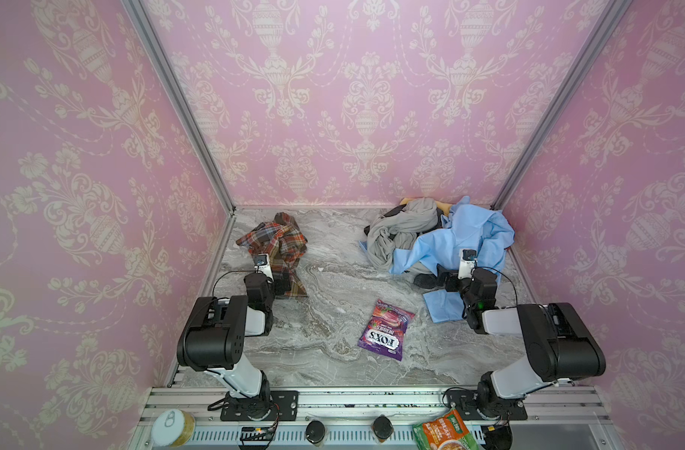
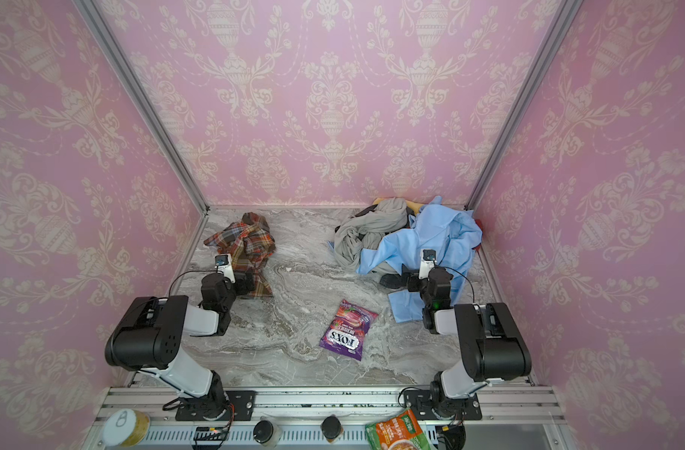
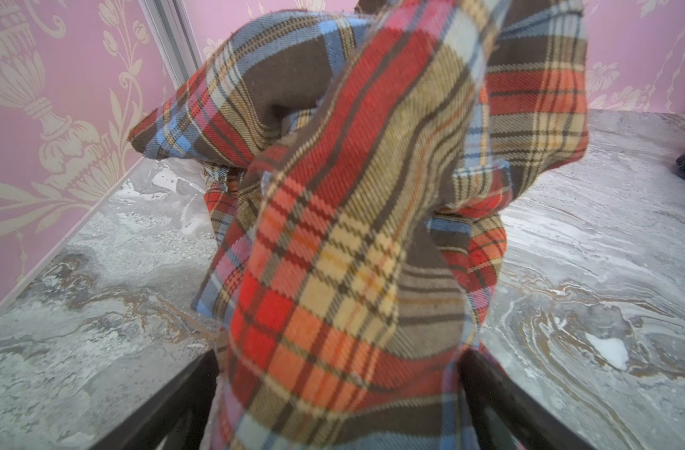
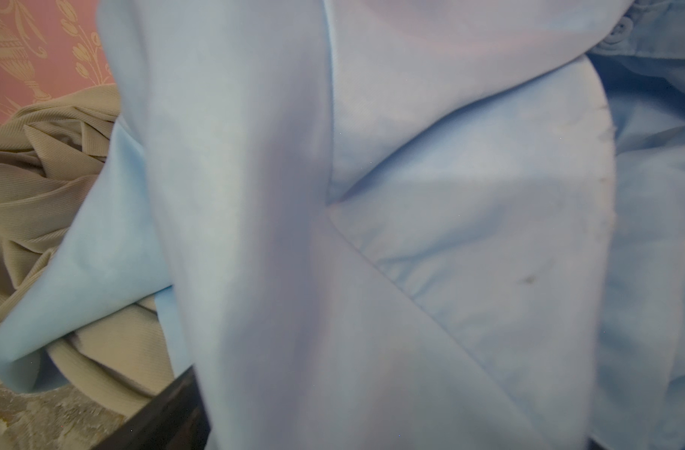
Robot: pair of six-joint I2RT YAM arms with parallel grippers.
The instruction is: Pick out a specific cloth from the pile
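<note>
The plaid cloth (image 1: pixel 278 241) (image 2: pixel 247 241) lies bunched on the marble table (image 1: pixel 333 296) at the back left, well apart from the pile (image 1: pixel 430 233). My left gripper (image 1: pixel 283 281) (image 3: pixel 339 370) sits at the cloth's near end, open, its two black fingers (image 3: pixel 192 389) wide apart with a plaid fold (image 3: pixel 333 233) draped between them. The pile fills the back right corner: a light blue shirt (image 1: pixel 469 233) (image 4: pixel 450 195) over a grey garment (image 1: pixel 399 230) (image 4: pixel 41 187). My right gripper (image 1: pixel 448 278) (image 4: pixel 372 409) is open, pushed into the blue shirt, which hides one finger.
A purple FOX'S candy bag (image 1: pixel 385 331) (image 2: pixel 348 331) lies on the table near the middle front. A dark piece (image 1: pixel 424 280) pokes out beside the right gripper. Pink walls close in on three sides. On the front rail stand a can (image 1: pixel 173 428) and a green packet (image 1: pixel 442 432).
</note>
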